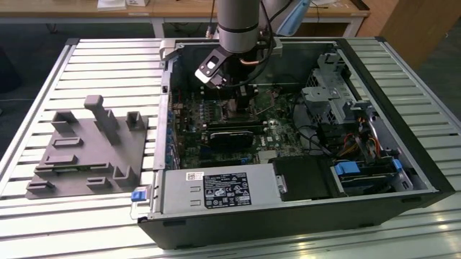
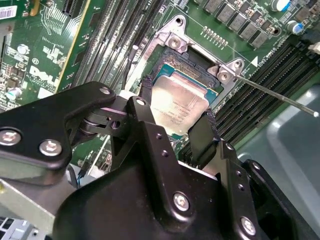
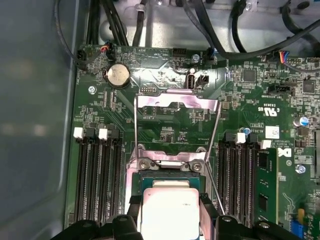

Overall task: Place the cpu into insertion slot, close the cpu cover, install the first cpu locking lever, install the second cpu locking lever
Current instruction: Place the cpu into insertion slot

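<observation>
- one cpu (image 3: 170, 217), silvery top up, sits over the socket (image 2: 176, 30) on the green motherboard (image 3: 165, 132), between the gripper's fingers.
- one gripper (image 3: 170, 200), with two black fingers (image 2: 146, 97) closed onto two opposite edges of the cpu.
- one cpu cover (image 3: 177, 102), swung open and standing just beside the socket; the board shows through its window.
- one thin lever rod (image 2: 275, 95) stands free of the socket and slants away from it; i cannot make out a second one with certainty.
- the first wrist view adds two banks of memory slots (image 3: 95, 175) flanking the socket, one green memory stick (image 3: 262, 185) and one coin battery (image 3: 119, 75).
- the exterior view adds the arm (image 1: 241, 21) reaching down into one open tower case (image 1: 374, 97) that lies on a slatted table (image 1: 108, 65), one black graphics card (image 1: 234, 137) near the gripper, and one grey fixture (image 1: 86, 145) well apart at the exterior view's left.
</observation>
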Robot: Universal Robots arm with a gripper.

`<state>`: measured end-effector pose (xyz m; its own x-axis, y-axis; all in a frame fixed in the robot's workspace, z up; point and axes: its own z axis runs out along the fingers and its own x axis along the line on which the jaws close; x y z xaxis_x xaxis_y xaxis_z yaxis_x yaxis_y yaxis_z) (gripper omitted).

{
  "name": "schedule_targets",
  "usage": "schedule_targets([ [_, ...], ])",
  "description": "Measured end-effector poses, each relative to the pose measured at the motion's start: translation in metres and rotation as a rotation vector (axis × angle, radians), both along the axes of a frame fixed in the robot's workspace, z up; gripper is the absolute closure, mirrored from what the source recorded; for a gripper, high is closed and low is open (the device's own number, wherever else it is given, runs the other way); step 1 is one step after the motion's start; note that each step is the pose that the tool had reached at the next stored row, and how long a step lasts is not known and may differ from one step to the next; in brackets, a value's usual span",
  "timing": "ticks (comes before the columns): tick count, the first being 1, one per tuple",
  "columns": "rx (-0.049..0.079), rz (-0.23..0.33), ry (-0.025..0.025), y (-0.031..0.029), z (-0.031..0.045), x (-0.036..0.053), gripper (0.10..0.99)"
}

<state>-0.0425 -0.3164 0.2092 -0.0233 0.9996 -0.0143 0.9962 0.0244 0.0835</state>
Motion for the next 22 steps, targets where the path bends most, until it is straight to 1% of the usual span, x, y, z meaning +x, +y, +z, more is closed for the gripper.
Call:
schedule_targets([
  [6,-0.001,-0.013,0.0,0.0001,-0.0048,-0.0004,0.545],
  [13,-0.001,-0.012,0.0,0.0001,-0.0107,-0.0005,0.545],
  [22,-0.001,-0.012,0.0001,0.0,-0.016,-0.0009,0.545],
])
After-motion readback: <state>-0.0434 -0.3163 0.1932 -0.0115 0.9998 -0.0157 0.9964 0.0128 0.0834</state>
